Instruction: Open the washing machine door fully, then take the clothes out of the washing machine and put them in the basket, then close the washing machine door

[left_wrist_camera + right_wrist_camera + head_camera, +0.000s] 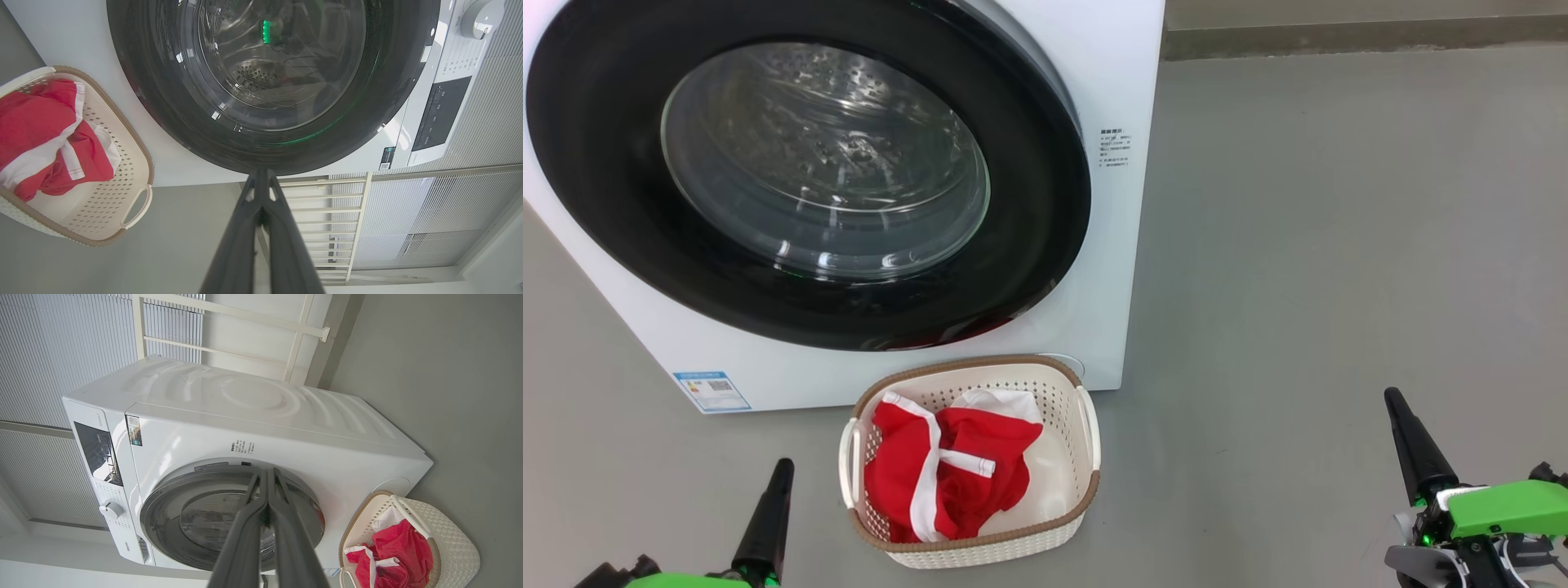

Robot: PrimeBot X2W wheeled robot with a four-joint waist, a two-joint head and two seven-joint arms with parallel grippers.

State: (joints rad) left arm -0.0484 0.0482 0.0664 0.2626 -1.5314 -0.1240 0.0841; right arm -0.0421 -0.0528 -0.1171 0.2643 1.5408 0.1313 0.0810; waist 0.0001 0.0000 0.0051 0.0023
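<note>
- Red, white-striped fabric clothes (964, 474) sit in the cream perforated plastic basket (968, 362), just before the white boxy washing machine (1127, 122), so short drop.
- Its black-rimmed round glass door (605, 204) looks closed.
- Job seems done: left gripper (783, 465) and right gripper (1394, 400) pinched together, empty, parked clear.

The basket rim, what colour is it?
The basket rim is brown with a woven look, above cream perforated sides; it shows best in the head view.

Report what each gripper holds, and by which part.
Nothing. The left gripper and right gripper are both shut and empty; the clothes lie in the basket.
</note>
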